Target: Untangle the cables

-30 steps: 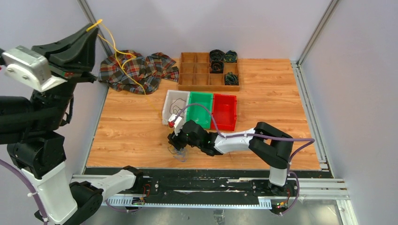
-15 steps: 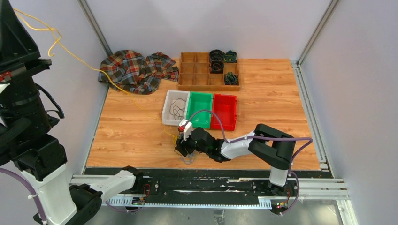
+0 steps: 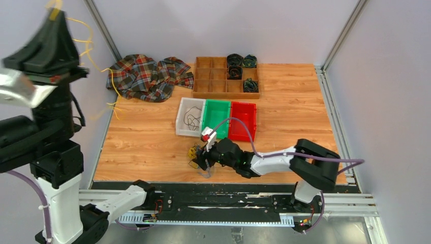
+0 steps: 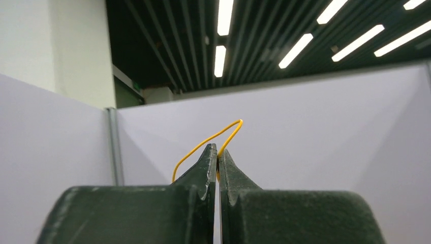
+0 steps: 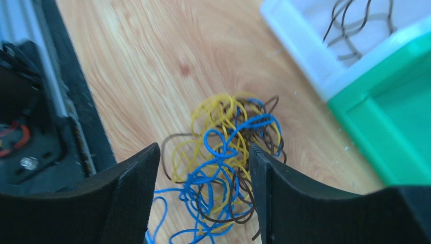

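Observation:
The cables (image 3: 194,152) lie as a small clump of yellow, blue and brown loops on the wooden table near its front edge; they also show in the right wrist view (image 5: 228,147). My right gripper (image 3: 202,161) (image 5: 203,150) is open and low over the clump, one finger on each side. My left gripper (image 3: 53,14) (image 4: 217,152) is raised high at the far left, shut on one yellow cable (image 4: 203,142). That yellow cable (image 3: 113,94) hangs down from it, apart from the clump.
A white bin (image 3: 181,120) (image 5: 305,46) holds one dark cable, with a green bin (image 3: 217,109) and a red bin (image 3: 243,113) beside it. A wooden compartment tray (image 3: 213,76) with dark coils and a plaid cloth (image 3: 147,76) lie at the back.
The left gripper has swung and pulled the yellow cable; its far end has left the clump and now dangles at the table's left edge. The right gripper shifted slightly right by the clump.

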Robot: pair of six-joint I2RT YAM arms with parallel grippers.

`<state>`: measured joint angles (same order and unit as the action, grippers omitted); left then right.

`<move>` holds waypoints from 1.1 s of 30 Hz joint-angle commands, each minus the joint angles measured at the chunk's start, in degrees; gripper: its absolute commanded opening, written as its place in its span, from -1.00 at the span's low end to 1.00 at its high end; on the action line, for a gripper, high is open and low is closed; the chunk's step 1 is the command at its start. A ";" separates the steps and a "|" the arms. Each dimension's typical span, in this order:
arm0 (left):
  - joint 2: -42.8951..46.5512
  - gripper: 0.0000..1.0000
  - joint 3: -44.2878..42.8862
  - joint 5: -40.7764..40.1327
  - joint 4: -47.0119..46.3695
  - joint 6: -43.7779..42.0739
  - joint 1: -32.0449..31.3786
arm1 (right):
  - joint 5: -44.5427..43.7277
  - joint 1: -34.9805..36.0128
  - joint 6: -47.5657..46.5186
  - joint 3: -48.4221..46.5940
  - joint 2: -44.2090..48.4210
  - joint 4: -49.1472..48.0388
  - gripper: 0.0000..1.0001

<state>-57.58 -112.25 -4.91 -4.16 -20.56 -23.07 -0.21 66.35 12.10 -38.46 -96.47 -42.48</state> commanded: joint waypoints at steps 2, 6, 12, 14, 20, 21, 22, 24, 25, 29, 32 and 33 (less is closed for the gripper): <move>2.60 -0.99 7.88 11.37 11.51 3.88 -0.17 | -1.37 1.07 -3.43 -3.30 10.47 4.08 0.35; 1.90 -0.99 8.40 23.17 19.91 6.53 -0.21 | -0.27 1.07 -6.33 -9.83 15.68 11.22 0.44; 1.54 -0.99 12.17 34.24 18.90 13.96 -0.17 | -1.03 1.07 -11.32 -18.61 18.78 14.02 0.50; 0.07 -0.99 11.35 36.09 18.50 16.70 -0.20 | -3.56 1.07 -14.06 -21.94 18.08 15.90 0.46; -5.34 -0.99 8.42 40.54 16.84 24.12 -0.91 | -18.05 0.82 -18.68 -20.92 20.68 14.75 0.15; -6.30 -0.99 7.96 40.67 17.53 24.35 -1.72 | -19.08 0.57 -18.99 -19.53 21.84 13.98 0.12; -7.19 -0.99 7.58 40.41 18.38 23.93 -2.81 | -20.47 0.36 -19.01 -18.02 23.11 13.39 0.09; -8.92 -0.99 7.08 39.82 20.06 22.41 -5.31 | -22.04 -0.40 -19.02 -15.10 25.98 12.61 0.06; -9.92 -0.99 6.86 39.57 20.97 21.66 -6.63 | -22.98 -0.81 -19.00 -13.58 27.20 12.26 0.05; -13.42 -0.99 5.50 37.02 21.87 18.60 -10.63 | -24.68 -3.20 -18.29 -7.91 31.39 11.81 0.01; -16.48 -0.99 2.77 36.13 22.69 17.21 -11.60 | -24.56 -5.45 -16.96 -5.67 33.12 12.48 0.00; -17.48 -0.99 1.75 36.04 22.77 17.29 -11.64 | -24.36 -6.04 -16.74 -5.19 33.46 12.82 0.00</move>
<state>-72.73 -106.02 32.56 17.89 -1.30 -33.58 -22.15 62.92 -5.39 -45.93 -64.93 -28.84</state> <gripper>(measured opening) 0.018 0.502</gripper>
